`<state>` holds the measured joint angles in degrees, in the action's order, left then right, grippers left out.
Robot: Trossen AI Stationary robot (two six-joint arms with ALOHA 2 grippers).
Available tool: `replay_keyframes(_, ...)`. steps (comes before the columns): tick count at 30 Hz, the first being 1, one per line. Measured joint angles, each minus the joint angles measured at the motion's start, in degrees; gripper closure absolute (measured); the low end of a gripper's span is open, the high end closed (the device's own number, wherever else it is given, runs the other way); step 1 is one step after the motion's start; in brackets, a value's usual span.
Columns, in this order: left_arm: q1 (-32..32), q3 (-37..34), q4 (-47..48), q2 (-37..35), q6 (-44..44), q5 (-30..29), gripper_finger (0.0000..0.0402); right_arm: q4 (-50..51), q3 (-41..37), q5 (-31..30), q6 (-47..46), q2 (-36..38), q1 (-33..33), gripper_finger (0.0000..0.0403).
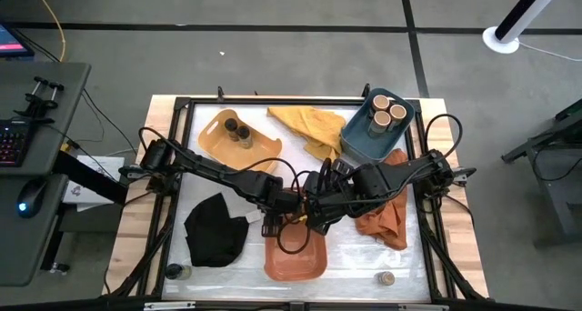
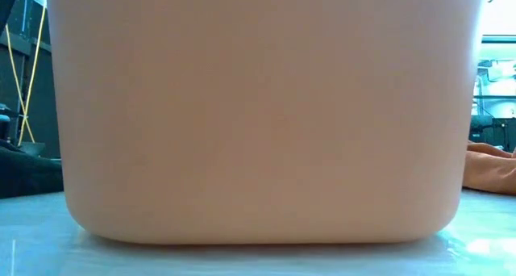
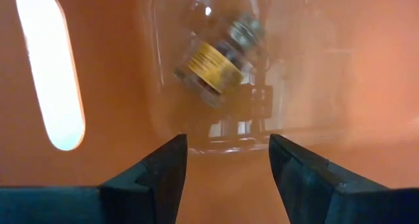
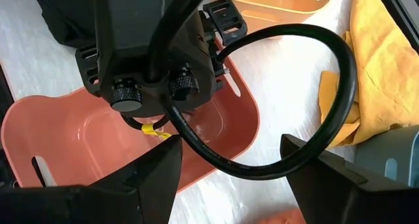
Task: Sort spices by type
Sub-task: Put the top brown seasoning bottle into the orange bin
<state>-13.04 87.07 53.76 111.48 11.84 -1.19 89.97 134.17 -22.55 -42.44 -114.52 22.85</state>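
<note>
Inside the orange tub (image 1: 296,256), left hand (image 3: 228,160) hangs with fingers parted, grasping nothing; a jar (image 3: 216,70) lies tilted just beyond them. Right hand (image 4: 232,178) hovers beside, fingers spread, empty.

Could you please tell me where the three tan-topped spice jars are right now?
In the high view, the three tan-topped spice jars stand together inside the blue tub at the table's far right corner, beside the yellow cloth.

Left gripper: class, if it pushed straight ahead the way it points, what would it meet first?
Probably the clear spice jar lying inside the orange tub, just beyond the open left gripper; depth is uncertain.
</note>
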Motion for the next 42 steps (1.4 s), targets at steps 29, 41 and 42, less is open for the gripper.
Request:
replay_keyframes(29, 0.07, -0.02, -0.82, 0.00, -2.01, -0.09, 0.0202, 0.04, 0.00, 0.02, -0.59, -0.02, -0.35, 0.0151)
replay_keyframes(41, 0.07, -0.02, -0.85, 0.00, -1.99, -0.09, 0.0202, 0.03, 0.00, 0.02, -0.59, -0.02, -0.35, 0.0151)
replay_keyframes(42, 0.07, -0.02, -0.85, 0.00, -1.99, -0.09, 0.0202, 0.04, 0.00, 0.02, -0.59, -0.02, -0.35, 0.0151)
